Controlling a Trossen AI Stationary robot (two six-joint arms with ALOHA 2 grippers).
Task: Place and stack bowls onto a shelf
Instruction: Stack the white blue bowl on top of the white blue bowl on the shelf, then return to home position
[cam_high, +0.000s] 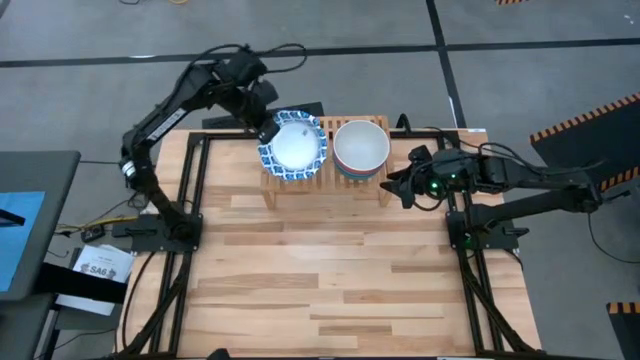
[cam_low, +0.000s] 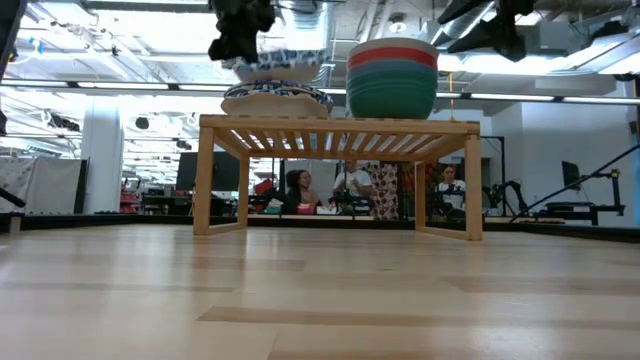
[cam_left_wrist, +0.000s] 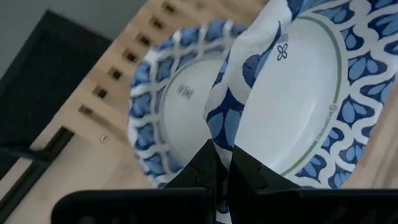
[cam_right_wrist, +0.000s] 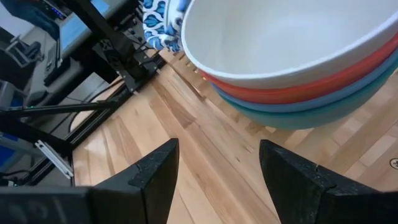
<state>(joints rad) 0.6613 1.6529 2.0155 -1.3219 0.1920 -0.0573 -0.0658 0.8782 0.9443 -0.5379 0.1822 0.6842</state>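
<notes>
Pale plank worktop (cam_low: 320, 290) is seen nearest the low camera, and the shelf (cam_low: 340, 128) is carried on it, a low light-wood rack with a slatted top and short legs. All positions below are given relative to the shelf.

On the shelf's right half, as viewed from above, a stack of plain bowls (cam_high: 361, 148) is set: a white bowl (cam_right_wrist: 280, 37) is nested on top, with a red bowl (cam_right_wrist: 323, 87), a blue bowl (cam_right_wrist: 311, 102) and a green bowl (cam_right_wrist: 298, 118) beneath it. On the left half, a pile of blue-and-white patterned bowls (cam_low: 277, 98) is resting on the slats.

A further patterned bowl (cam_left_wrist: 298, 93) is held just above that pile, tilted; its rim is clamped between the closed fingers of the left tool (cam_left_wrist: 222, 165), which is positioned at the shelf's rear left corner. Whether this bowl is touching the pile cannot be told.

The right tool (cam_right_wrist: 217, 168) is positioned just off the shelf's right end, beside the plain stack; its fingers (cam_right_wrist: 152, 174) are spread apart and nothing is held between them.

People are visible in the room beyond, framed between the shelf's legs in the low view.
</notes>
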